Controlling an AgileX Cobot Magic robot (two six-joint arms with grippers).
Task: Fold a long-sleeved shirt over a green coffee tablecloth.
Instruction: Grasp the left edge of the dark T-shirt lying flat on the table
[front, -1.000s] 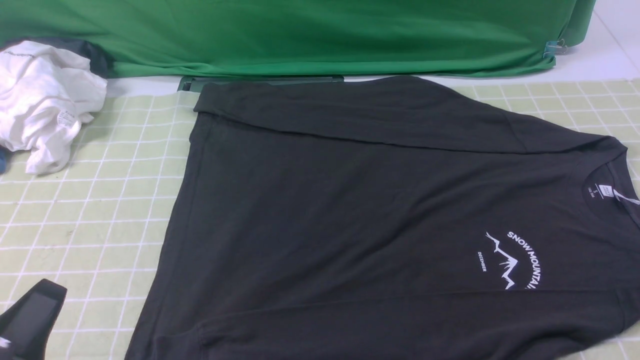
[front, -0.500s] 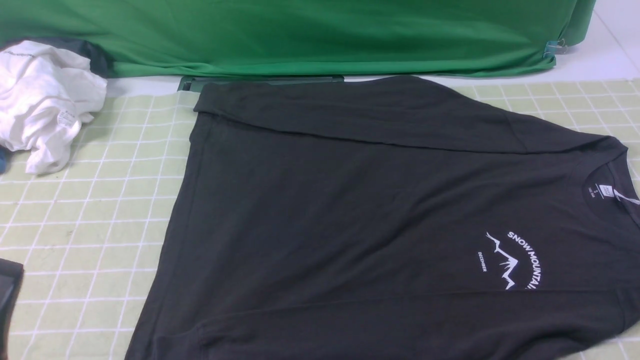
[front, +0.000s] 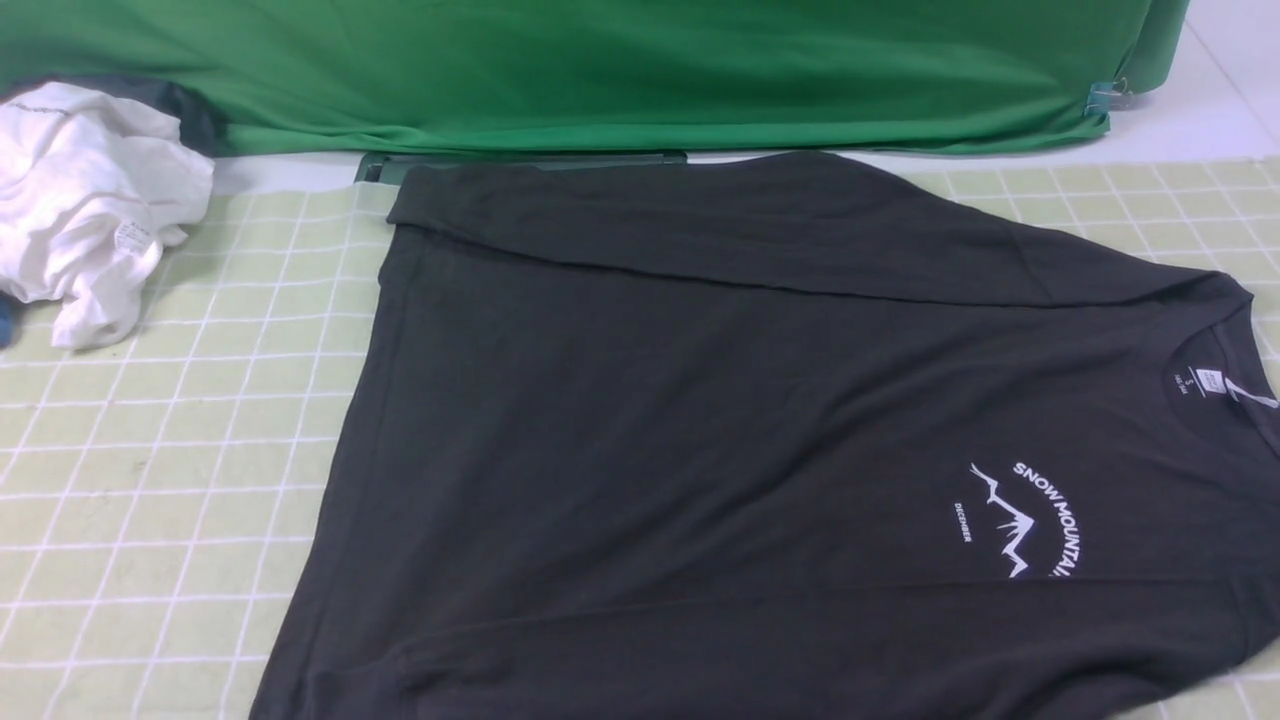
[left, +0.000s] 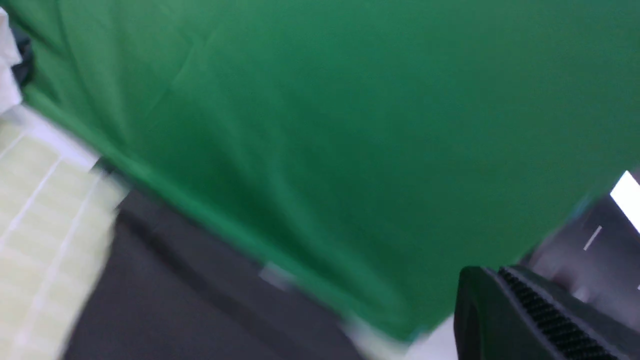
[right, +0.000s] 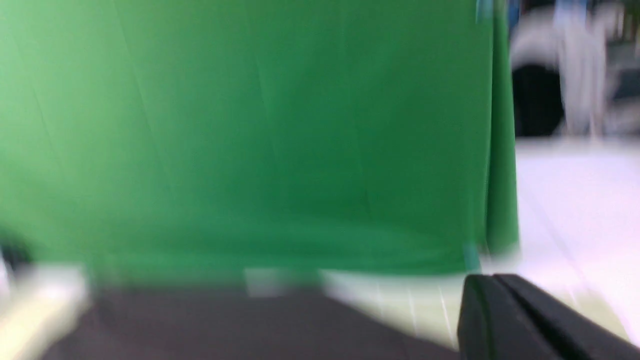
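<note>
Drapery of plain deep-green fabric (front: 600, 70) spread widest, rising beyond the fingertips of both hands. Nearer the hands, the green coffee tablecloth (front: 180, 450), pale yellow-green with a grid of thin white lines, covered the counter. On that cloth the long-sleeved shirt (front: 700, 420) lay spread flat and chest up, a sleeve folded across its far edge. It was just ahead of and below each hand. A crumpled white garment (front: 85, 200) sat at the tablecloth's far corner, well apart from the left hand. The left hand (left: 492, 280) was pressed together, pinching nothing. The right hand (right: 492, 287), blurred, was likewise pressed together and empty. Smallest were the shirt's white "SNOW MOUNTAIN" print (front: 1030, 515) and neck label (front: 1210, 380), toward the right hand's side.
</note>
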